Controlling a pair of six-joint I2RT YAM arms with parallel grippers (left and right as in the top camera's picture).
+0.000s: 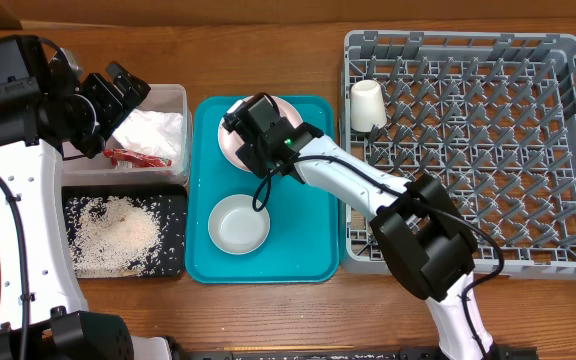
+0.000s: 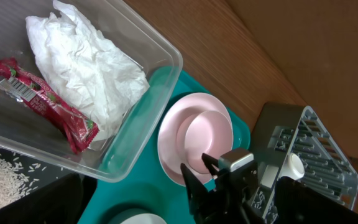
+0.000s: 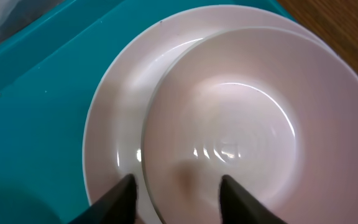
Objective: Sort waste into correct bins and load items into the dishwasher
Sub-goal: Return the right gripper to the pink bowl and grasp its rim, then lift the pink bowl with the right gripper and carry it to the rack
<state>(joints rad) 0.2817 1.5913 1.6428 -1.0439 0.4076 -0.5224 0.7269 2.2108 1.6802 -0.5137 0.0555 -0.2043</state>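
A pink bowl (image 3: pixel 253 118) sits on the pale pink plate (image 3: pixel 117 93) at the back of the teal tray (image 1: pixel 308 230). My right gripper (image 3: pixel 179 186) is open just above them, one fingertip inside the bowl's near rim and the other outside it, over the plate. My left gripper (image 1: pixel 126 85) is open and empty over the clear tub (image 1: pixel 173 95), which holds the white napkin (image 2: pixel 86 62) and the red wrapper (image 2: pixel 42 99). Rice grains (image 1: pixel 118 232) lie in the black tray (image 1: pixel 173 230). A grey-white bowl (image 1: pixel 238 223) is on the teal tray. A white cup (image 1: pixel 367 103) stands in the grey rack (image 1: pixel 488 150). No chopsticks are in view.
The right arm reaches across the rack's front left corner and the teal tray. The clear tub and the black tray sit one behind the other, left of the teal tray. Bare wooden table lies beyond the tub and rack.
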